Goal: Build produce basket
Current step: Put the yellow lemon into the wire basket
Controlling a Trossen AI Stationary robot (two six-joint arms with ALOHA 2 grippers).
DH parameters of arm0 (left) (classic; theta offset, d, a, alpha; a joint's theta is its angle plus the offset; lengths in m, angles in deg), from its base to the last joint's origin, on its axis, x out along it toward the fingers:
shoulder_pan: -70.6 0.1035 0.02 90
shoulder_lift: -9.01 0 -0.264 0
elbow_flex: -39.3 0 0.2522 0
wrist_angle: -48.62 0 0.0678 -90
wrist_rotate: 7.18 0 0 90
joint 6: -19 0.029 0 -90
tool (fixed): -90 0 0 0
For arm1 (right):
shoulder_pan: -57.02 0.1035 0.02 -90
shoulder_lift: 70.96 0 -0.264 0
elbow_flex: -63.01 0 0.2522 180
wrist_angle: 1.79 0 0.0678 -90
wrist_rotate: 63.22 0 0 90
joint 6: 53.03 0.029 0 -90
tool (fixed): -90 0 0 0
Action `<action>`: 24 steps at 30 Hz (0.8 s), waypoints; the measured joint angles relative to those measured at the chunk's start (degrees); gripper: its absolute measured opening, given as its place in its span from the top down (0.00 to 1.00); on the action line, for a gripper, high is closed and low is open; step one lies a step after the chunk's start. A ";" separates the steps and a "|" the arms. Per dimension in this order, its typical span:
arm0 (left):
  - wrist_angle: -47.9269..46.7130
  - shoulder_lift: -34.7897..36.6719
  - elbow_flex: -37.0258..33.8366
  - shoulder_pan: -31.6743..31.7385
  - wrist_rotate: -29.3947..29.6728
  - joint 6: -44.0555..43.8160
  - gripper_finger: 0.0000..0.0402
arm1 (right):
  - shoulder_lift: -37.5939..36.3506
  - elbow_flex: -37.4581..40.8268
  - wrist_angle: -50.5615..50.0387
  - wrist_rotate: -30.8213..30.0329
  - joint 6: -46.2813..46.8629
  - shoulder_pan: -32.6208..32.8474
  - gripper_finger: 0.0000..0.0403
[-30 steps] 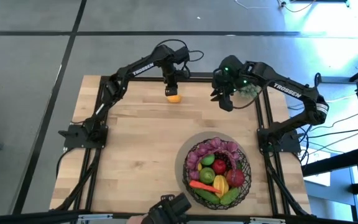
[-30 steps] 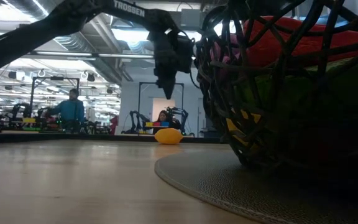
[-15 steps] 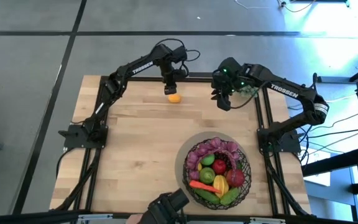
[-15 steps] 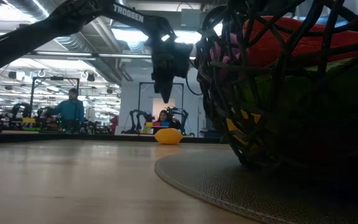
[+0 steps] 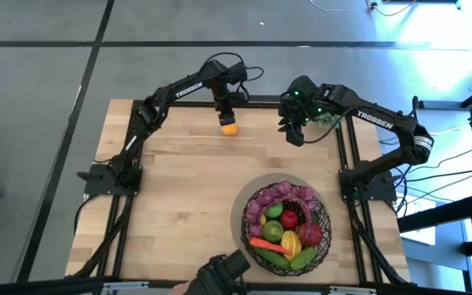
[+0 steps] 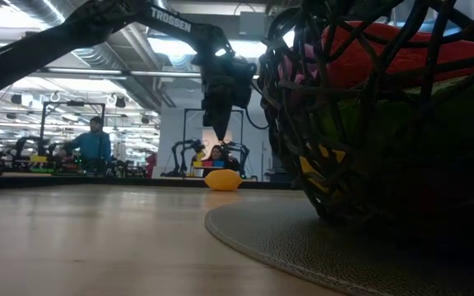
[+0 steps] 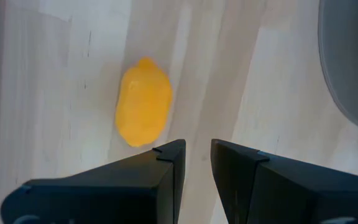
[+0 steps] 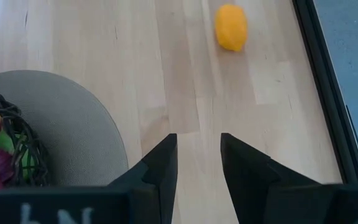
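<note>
Left gripper (image 5: pixel 229 114) is hovering over the yellow toy lemon (image 5: pixel 230 127) on the pale wooden tabletop (image 5: pixel 179 197), fingers narrowly parted, gripping nothing. Right gripper (image 5: pixel 298 135) is waiting nearby, slightly spread and empty. The dark woven wire basket (image 5: pixel 287 225) of produce is sitting on a round grey mat (image 8: pixel 73 124); a person in blue (image 6: pixel 95 145) is standing in the workshop behind.

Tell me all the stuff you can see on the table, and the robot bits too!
lemon: one, yellow-orange, lying alone at the table's far edge, under the left gripper
basket: one, dark brown woven wire, near right part of the table, on the mat
produce: a heap inside the basket; purple grapes, red and green apples, an orange carrot, yellow and green pieces
mat: one, round, grey, under the basket
table: one, light wood
people: two, one in a blue top, far back in the room
left gripper: fingers a narrow gap apart, empty, above the lemon
right gripper: fingers apart, empty, hanging at the far right of the table
</note>
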 joint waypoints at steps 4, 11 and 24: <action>0.10 0.00 0.00 -0.07 0.12 -2.01 0.83 | 0.00 0.01 0.00 0.00 0.00 0.00 0.71; 0.85 0.00 0.00 -0.07 0.53 -6.07 0.83 | 0.00 0.01 -0.02 -0.01 0.00 0.00 0.71; 0.88 0.00 0.00 -0.02 -1.61 -3.23 0.60 | 0.00 0.01 -0.02 -0.02 0.00 0.00 0.71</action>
